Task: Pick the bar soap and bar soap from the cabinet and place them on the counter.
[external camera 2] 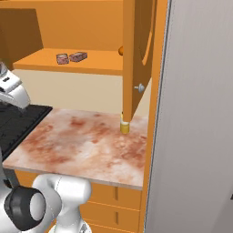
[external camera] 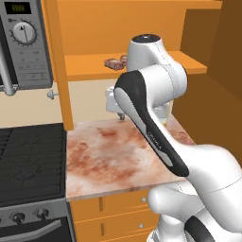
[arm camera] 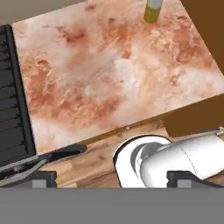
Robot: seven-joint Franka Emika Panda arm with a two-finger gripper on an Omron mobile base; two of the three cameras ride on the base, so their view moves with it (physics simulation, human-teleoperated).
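Both bar soaps [external camera 2: 71, 58] lie on the cabinet shelf [external camera 2: 98, 62], well apart from the open claw [arm camera: 111, 178].

The orange cabinet shelf [external camera 2: 98, 61] carries two pinkish bar soaps [external camera 2: 72, 58] just beside each other. Below it, the mottled reddish counter [external camera 2: 82, 141] bears a yellow bottle [external camera 2: 124, 125] near its back right.

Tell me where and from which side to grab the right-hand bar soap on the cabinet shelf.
Grip the right bar soap across its short width, fingers on its two long side faces. Come in from the open cabinet front, just above the shelf: it lies flat, and the other bar soap sits close on its left.
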